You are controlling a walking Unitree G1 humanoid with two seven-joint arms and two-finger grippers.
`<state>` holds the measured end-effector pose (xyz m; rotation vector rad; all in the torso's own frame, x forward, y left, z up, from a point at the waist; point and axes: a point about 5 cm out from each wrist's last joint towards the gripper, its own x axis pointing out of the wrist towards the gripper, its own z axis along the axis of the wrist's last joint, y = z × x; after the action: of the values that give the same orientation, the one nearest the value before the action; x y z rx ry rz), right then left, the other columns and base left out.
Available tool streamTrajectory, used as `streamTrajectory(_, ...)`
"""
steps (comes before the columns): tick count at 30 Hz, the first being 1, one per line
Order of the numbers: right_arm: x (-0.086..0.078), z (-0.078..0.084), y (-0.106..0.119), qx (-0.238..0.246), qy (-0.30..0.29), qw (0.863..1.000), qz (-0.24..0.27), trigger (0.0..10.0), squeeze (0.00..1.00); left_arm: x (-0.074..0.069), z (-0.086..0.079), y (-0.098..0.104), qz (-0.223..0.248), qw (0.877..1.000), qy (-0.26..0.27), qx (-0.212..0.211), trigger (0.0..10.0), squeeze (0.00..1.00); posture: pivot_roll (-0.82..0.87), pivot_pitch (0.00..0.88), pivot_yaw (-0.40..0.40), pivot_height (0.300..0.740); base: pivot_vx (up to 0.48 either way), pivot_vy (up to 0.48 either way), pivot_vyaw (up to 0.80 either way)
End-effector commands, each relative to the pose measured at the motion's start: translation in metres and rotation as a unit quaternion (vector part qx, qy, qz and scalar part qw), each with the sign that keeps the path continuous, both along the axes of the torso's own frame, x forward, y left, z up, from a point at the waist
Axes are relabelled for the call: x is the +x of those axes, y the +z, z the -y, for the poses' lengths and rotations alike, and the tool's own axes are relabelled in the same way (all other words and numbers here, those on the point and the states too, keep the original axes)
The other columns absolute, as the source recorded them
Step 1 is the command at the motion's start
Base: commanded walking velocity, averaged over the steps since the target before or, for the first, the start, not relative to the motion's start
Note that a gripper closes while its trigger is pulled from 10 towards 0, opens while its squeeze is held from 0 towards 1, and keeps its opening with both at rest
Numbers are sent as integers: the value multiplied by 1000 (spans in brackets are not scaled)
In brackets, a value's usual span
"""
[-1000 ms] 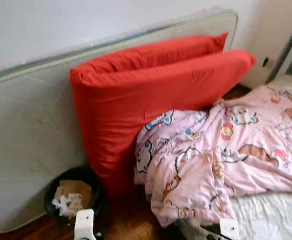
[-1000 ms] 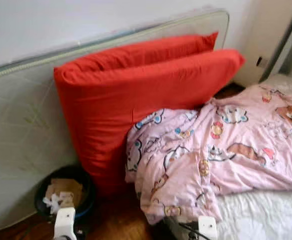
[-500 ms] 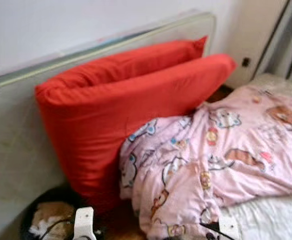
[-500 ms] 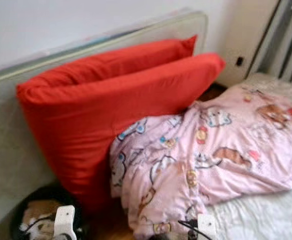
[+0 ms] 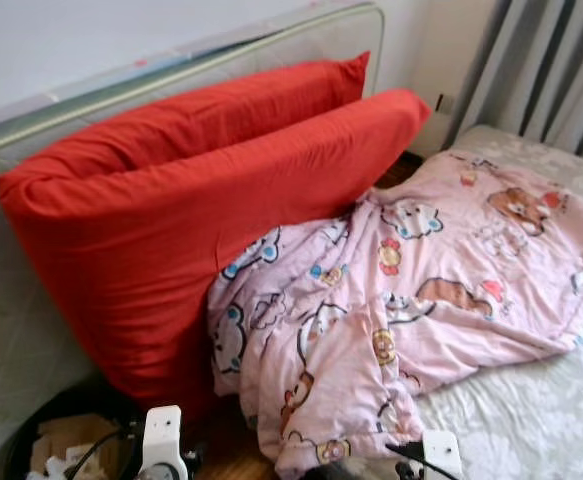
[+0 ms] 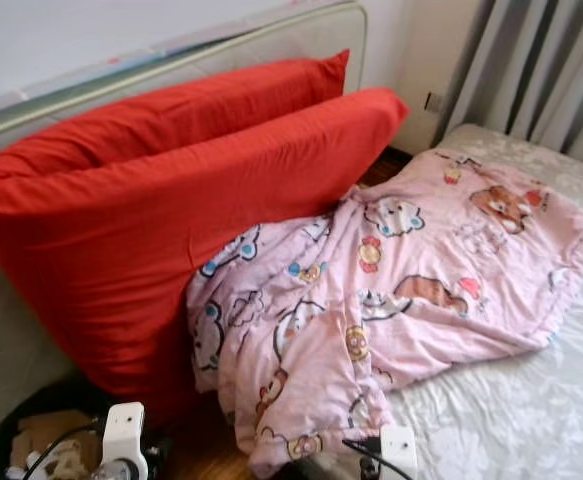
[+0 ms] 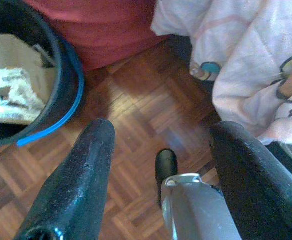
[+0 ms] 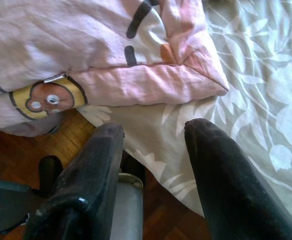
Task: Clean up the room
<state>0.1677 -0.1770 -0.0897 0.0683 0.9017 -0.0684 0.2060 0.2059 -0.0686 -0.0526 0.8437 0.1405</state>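
Both grippers, the left gripper [image 7: 158, 150] and the right gripper [image 8: 153, 137], are hanging open and empty while the robot is facing the pink quilt [image 5: 411, 290] lying crumpled over the bed's edge [image 5: 531, 410], so probably next comes reaching for its corner.

Glossy wood parquet floor [image 7: 151, 125], matt cloth quilt [image 5: 411, 290]

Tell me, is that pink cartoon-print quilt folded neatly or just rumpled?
Rumpled: the pink cartoon-print quilt lies bunched in creases, one corner spilling off the bed against the big red cushion.
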Motion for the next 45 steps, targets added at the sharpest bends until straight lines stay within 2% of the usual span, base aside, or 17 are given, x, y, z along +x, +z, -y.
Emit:
streamTrajectory(1,4,1,2,3,-5,1000,10,10000,0,-2,-2,-1,1,1000,7,3,10000,0,27,83,20,740,0,0,0)
streamTrajectory(7,22,5,13,2,-18,998,58,10000,0,13,-5,10,42,999,7,14,10000,0,20,97,31,740,0,0,0)
streamTrajectory(9,44,10,27,4,-18,994,111,10000,0,29,-12,25,101,994,8,32,10000,0,21,86,35,740,0,0,0)
streamTrajectory(10,44,10,27,4,-18,994,111,10000,0,29,-12,25,101,994,8,32,10000,0,21,86,35,740,0,0,0)
streamTrajectory(11,59,16,38,3,-15,990,137,10000,0,36,-14,33,130,990,6,44,10000,0,23,79,36,740,0,0,0)
streamTrajectory(13,78,20,53,2,-9,984,175,10000,0,50,-15,48,189,981,4,43,10000,0,18,75,37,740,0,0,0)
streamTrajectory(14,78,20,53,2,-9,984,175,10000,0,50,-15,48,189,981,4,43,10000,0,18,75,37,740,0,0,0)
streamTrajectory(18,84,19,60,5,2,977,211,10000,0,57,-12,61,248,967,-3,59,10000,0,20,66,34,740,0,0,0)
streamTrajectory(20,85,19,64,6,6,973,231,10000,0,57,-7,64,269,961,-7,56,10000,0,28,61,32,740,0,0,0)
streamTrajectory(22,78,16,62,6,17,969,248,10000,0,50,-1,63,285,956,-26,66,10000,0,29,53,28,740,0,0,0)
streamTrajectory(26,74,15,61,6,19,968,251,10000,0,48,-6,66,303,950,-21,78,10000,0,27,42,21,740,0,0,0)
streamTrajectory(35,83,16,65,-6,30,968,249,10000,0,52,0,65,298,952,-25,64,10000,0,23,13,9,740,0,0,0)
streamTrajectory(45,83,13,66,-5,37,966,254,10000,0,51,1,65,299,952,-21,60,10000,0,24,11,6,685,0,0,0)
